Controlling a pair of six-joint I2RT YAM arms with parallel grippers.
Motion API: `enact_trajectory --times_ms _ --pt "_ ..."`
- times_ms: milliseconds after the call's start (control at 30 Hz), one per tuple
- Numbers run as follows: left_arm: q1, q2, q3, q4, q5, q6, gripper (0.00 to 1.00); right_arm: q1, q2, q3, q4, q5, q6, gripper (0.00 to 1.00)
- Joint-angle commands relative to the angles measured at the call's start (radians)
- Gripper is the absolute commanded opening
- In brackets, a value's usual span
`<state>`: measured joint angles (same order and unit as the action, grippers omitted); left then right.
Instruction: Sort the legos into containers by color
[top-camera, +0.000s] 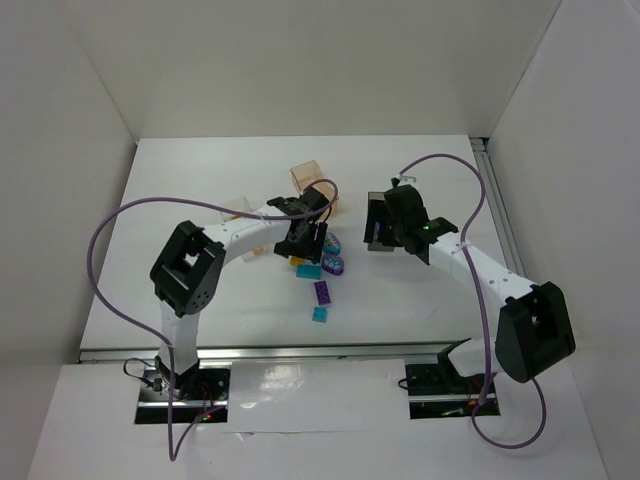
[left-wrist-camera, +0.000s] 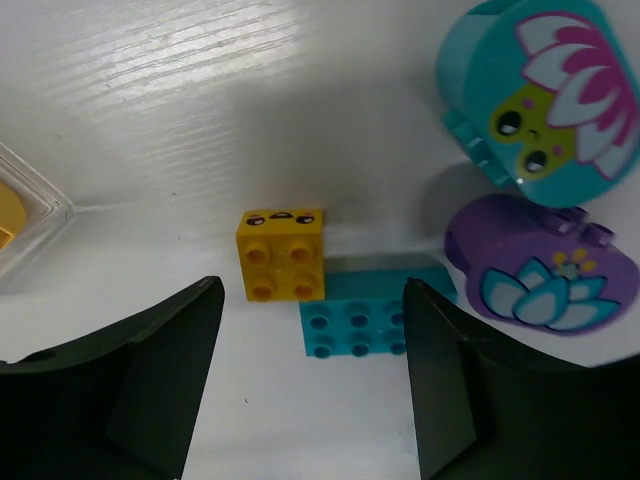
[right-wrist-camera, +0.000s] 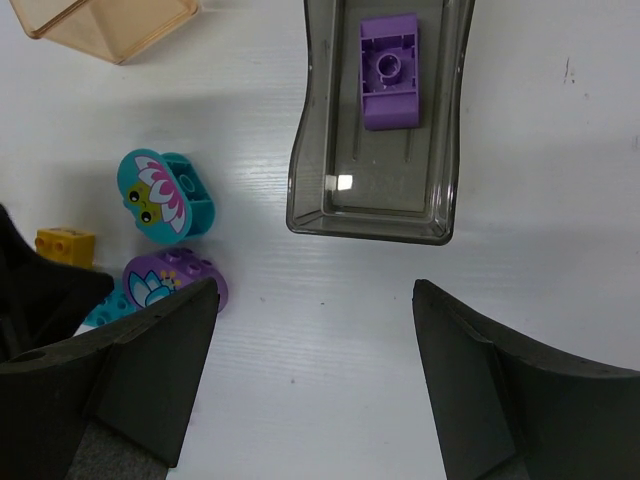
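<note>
Table (top-camera: 190, 175): white; carries every item below.

Clear bin (left-wrist-camera: 40, 205): at the left edge of the left wrist view, only a corner in sight. Contains something yellow, cut off by the frame.

Left gripper (left-wrist-camera: 310, 300): jaws wide apart, grasps nothing. Hangs low over the centre cluster and straddles the yellow brick without touching it.

Yellow brick (left-wrist-camera: 282, 255): four studs, with a small face printed on its far side. Sits on the table between the left gripper's jaws.

Teal brick (left-wrist-camera: 360, 322): flat, just right of the yellow brick, meeting it at a corner.

Teal oval piece (left-wrist-camera: 545, 90): pink-and-white flower print with a face. Lies on the table right of the yellow brick, apart from it.

Purple oval piece (left-wrist-camera: 545, 270): teal lotus print. Lies just beside the teal oval piece, at the teal brick's right end.

Purple brick (top-camera: 323, 291): alone on the table, nearer the arm bases than the cluster.

Small teal brick (top-camera: 320, 314): just past the purple brick, nearest the bases.

Peach bin (top-camera: 308, 178): behind the cluster, toward the far wall; contents not discernible.

Grey bin (right-wrist-camera: 300, 190): right of the cluster and well apart from it. Contains one purple piece (right-wrist-camera: 390, 70) near its middle.

Right gripper (right-wrist-camera: 312, 300): jaws wide apart, grasps nothing. Hovers above bare table at the near end of the grey bin.
</note>
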<state>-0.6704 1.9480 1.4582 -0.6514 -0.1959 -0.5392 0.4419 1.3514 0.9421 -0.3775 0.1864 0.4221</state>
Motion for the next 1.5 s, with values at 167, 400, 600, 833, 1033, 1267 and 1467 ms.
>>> enact_trajectory --times_ms 167,400,600,833,1033,1267,1467 --pt "0.018 0.046 0.005 0.033 -0.04 -0.059 0.74 0.009 -0.026 0.001 0.015 0.021 0.004 0.86" --pt "0.019 0.108 0.005 0.045 -0.005 -0.059 0.54 0.009 -0.026 0.001 0.015 0.012 0.004 0.86" --pt "0.019 0.008 0.079 -0.03 -0.043 -0.059 0.3 0.009 -0.026 0.001 0.006 0.021 -0.005 0.86" --pt "0.17 -0.09 0.15 -0.134 -0.125 -0.028 0.2 0.009 -0.017 0.011 0.015 0.012 -0.005 0.86" --pt "0.333 -0.211 0.016 -0.103 -0.096 -0.038 0.2 0.009 0.002 0.011 0.025 0.002 -0.005 0.86" --pt "0.41 -0.172 -0.006 -0.036 -0.004 -0.025 0.24 0.018 0.002 0.011 0.025 -0.007 0.004 0.86" --pt "0.401 -0.178 -0.039 -0.036 -0.02 -0.05 0.95 0.096 0.002 0.024 0.101 -0.067 -0.08 0.91"
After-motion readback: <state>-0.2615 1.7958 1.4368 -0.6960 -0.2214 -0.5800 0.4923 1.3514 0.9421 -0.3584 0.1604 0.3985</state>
